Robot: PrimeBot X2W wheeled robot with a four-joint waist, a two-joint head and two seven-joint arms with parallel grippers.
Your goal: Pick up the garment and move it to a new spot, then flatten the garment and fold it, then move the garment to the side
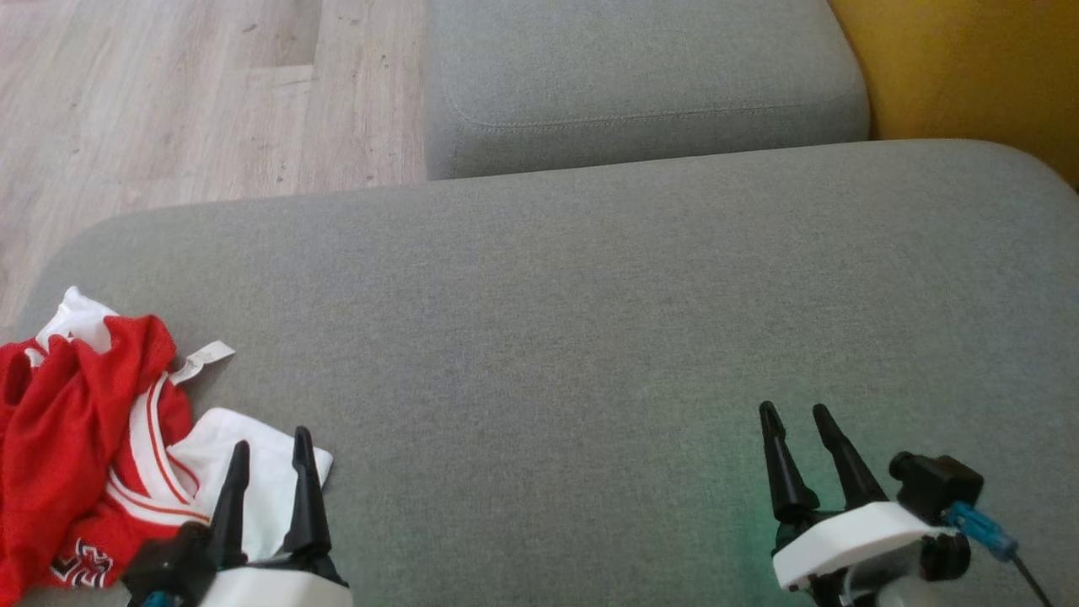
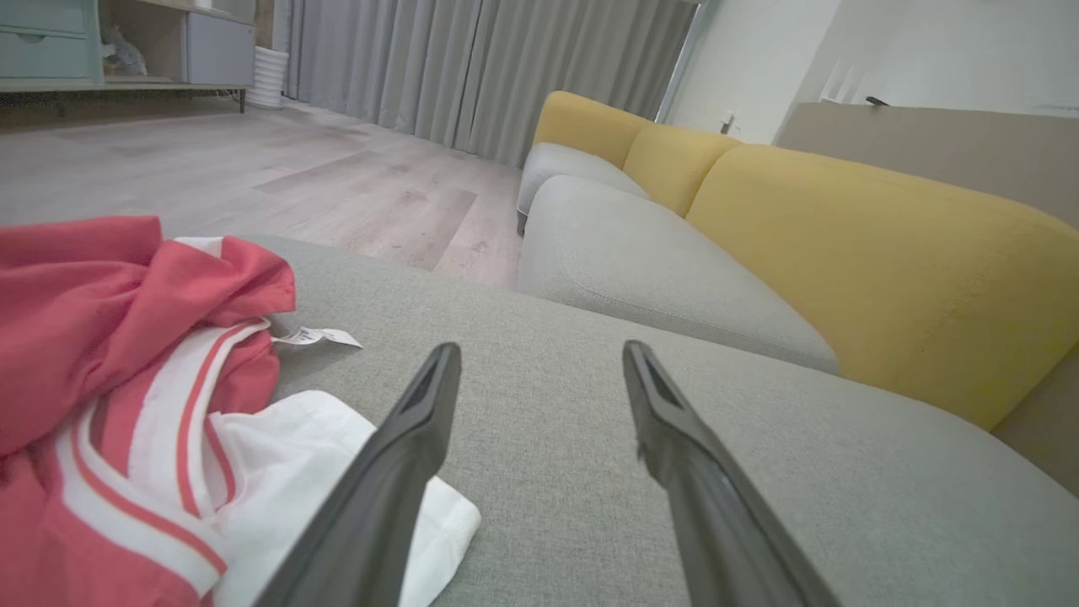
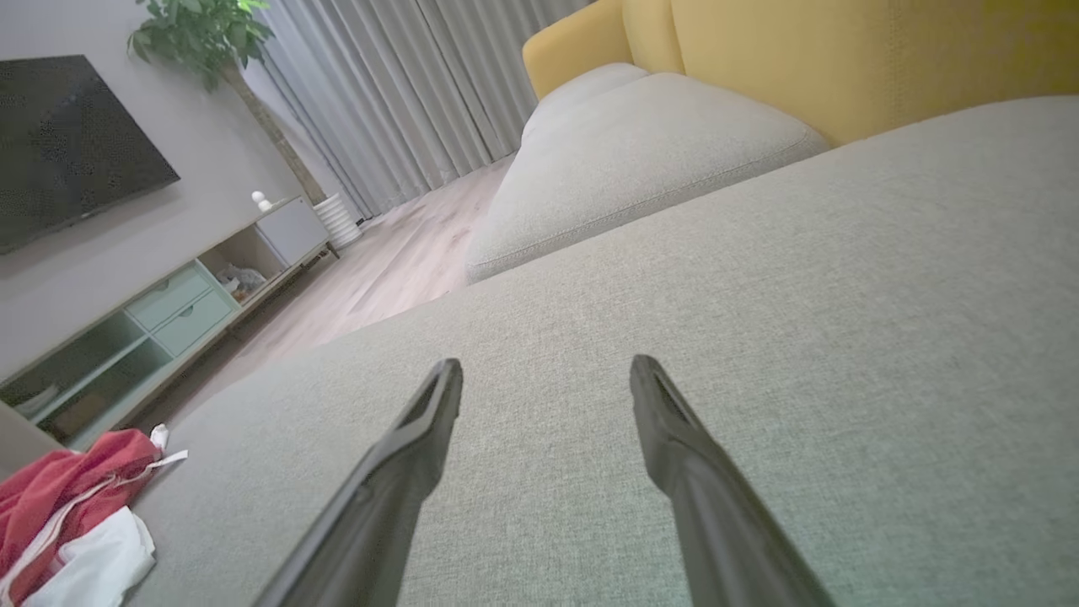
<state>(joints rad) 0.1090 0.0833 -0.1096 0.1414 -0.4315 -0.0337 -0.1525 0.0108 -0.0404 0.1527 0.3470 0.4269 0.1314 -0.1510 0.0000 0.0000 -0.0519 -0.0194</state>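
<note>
Garment [image 1: 93,438] crumpled at cushion's [image 1: 590,320] left edge — just left of left gripper [image 1: 271,451], white corner under its fingertips; right gripper [image 1: 797,417] well apart; both spread wide, empty — left arm nearer.

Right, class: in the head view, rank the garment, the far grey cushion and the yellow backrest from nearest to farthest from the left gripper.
1. Garment, lower left, beside the left gripper.
2. Grey cushion, top centre.
3. Yellow backrest, top right.
</note>
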